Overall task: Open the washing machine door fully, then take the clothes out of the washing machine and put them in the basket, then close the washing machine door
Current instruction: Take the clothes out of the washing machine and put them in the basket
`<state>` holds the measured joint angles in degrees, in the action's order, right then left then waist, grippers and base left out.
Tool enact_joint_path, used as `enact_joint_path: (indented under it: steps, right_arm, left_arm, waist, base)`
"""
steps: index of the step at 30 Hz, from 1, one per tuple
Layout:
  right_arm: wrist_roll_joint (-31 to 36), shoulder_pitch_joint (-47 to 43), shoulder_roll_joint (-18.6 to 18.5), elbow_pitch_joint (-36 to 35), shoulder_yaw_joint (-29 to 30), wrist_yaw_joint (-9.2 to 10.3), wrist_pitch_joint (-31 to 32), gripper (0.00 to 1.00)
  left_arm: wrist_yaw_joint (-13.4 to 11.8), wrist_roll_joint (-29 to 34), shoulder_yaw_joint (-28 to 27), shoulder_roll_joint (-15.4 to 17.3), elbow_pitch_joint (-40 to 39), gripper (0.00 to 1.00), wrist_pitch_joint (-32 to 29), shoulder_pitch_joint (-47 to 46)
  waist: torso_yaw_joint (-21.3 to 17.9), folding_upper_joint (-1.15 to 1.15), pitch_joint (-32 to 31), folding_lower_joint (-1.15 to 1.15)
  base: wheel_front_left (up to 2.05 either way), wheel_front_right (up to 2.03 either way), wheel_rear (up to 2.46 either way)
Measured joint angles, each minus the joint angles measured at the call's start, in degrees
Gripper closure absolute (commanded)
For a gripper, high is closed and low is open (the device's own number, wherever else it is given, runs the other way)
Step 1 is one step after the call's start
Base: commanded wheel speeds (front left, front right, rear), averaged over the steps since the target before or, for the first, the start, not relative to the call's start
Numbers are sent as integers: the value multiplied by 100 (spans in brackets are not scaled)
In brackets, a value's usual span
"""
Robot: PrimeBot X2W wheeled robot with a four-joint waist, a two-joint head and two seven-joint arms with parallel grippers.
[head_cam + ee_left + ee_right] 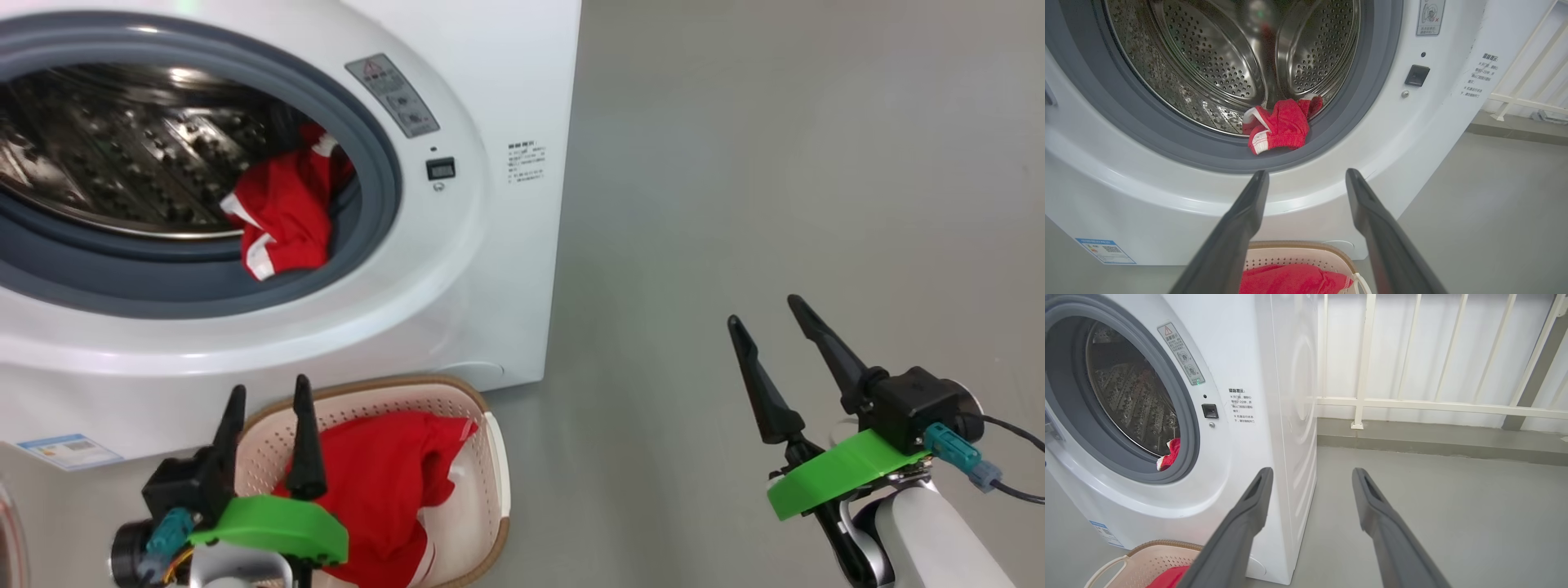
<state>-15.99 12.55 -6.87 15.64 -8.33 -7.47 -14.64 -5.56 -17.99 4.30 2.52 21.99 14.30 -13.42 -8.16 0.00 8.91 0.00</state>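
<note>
The big white front-loading washing machine stands with its round opening uncovered, a grey rubber gasket ringing the perforated steel drum. 1 piece of bright red jersey fabric with white trim lies at the lower right of the opening, draped from the drum's lip onto the gasket. On the grey floor just in front of the machine sits the small cream perforated plastic basket with a brown woven-look rim, and more red fabric is heaped inside it. The left gripper hovers above the basket's left part, its 2 long dark fingers spread wide and holding nothing. In the left wrist view they point at the machine's front below the opening. The right gripper hangs over the floor well to the right of the machine, fingers likewise wide apart and empty. A small blue label sticker sits low on the machine's front. A white railing runs behind the machine.
</note>
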Motion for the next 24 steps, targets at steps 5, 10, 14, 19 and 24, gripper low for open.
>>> enact_joint_path:
  steps: [5, 10, 14, 19, 24]
  right_arm:
    - [54, -160, 27, -107, 75, 0, 0, 0]
    - [156, -309, 32, -214, 209, 0, 0, 0]
    - [160, -326, 38, -264, 245, 0, 0, 0]
    - [199, -495, 67, -322, 331, 0, 0, 0]
    - [247, -765, 131, -381, 380, 0, 0, 0]
  left_arm:
    - [-22, 230, -114, -3, -713, 0, 1, 381]
    - [-30, 504, -130, 26, -1067, 0, 1, 712]
    - [-49, 549, -166, 29, -1316, 0, 1, 943]
    - [-77, 549, -208, 29, -1555, 0, 1, 1255]
    - [-179, 528, -227, 27, -1753, 0, 1, 1630]
  waist:
    - [29, 0, -210, 0]
    - [54, 0, -361, 0]
    - [72, 0, -446, 0]
    - [76, 0, -558, 0]
    - [65, 0, -713, 0]
  base:
    - [0, 0, 0]
    - [0, 0, 0]
    - [0, 0, 0]
    - [0, 0, 0]
    - [0, 0, 0]
